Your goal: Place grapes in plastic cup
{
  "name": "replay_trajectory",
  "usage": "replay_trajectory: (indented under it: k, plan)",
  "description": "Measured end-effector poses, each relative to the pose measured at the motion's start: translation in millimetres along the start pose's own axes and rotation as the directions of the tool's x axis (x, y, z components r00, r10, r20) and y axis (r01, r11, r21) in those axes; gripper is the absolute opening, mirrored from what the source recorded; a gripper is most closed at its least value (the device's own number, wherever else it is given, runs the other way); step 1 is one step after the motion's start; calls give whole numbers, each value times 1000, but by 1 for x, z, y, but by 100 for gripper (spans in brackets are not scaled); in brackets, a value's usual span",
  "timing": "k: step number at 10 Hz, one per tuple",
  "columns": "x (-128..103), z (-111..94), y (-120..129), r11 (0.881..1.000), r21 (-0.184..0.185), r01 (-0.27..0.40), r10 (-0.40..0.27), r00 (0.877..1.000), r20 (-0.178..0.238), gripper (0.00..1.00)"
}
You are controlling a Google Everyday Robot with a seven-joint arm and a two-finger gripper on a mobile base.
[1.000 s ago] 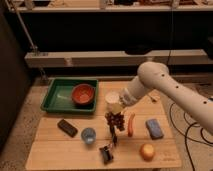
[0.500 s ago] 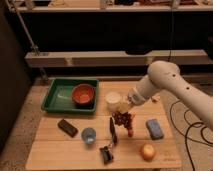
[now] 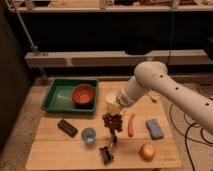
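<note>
one wooden table [image 3: 60, 150] w/ one of each item, except cups: 2. one green tray [image 3: 54, 97] at the back left holding one orange-red bowl [image 3: 83, 94]. one white cup [image 3: 113, 102] behind the gripper, one plastic cup [image 3: 88, 135], light blue, front-centre, standing upright. one dark block [image 3: 67, 127] left of the blue cup, one black tool-like obj [image 3: 106, 154] at the front edge, one red-orange stick-shaped thing [image 3: 131, 124], one blue sponge-like block [image 3: 154, 128], one yellow-orange round fruit [image 3: 146, 151] front right. one white arm comes in from the right; gripper [image 3: 113, 120] is over mid-table, jaws pinched on the grapes [image 3: 113, 121]. grapes: one small bunch, dark reddish-purple, bumpy, hanging under the gripper, just right of the blue cup & apart from it, not in it.
</note>
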Motion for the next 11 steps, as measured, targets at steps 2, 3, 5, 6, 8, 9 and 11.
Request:
replay_trajectory:
  k: [2, 3, 5, 6, 8, 9, 11]
  plan:
    - [12, -1, -15, 999, 4, 40, -40, 999, 6, 0]
    - [21, 0, -26, 998, 9, 66, -66, 998, 11, 0]
    - [27, 9, -34, 996, 43, 80, -81, 996, 23, 0]
    - [26, 17, -35, 994, 71, 81, -83, 996, 28, 0]
    - [26, 39, -44, 987, 120, 104, -110, 993, 48, 0]
    - [27, 52, -55, 981, 147, 126, -135, 989, 59, 0]
    - [24, 65, -66, 973, 173, 151, -165, 984, 70, 0]
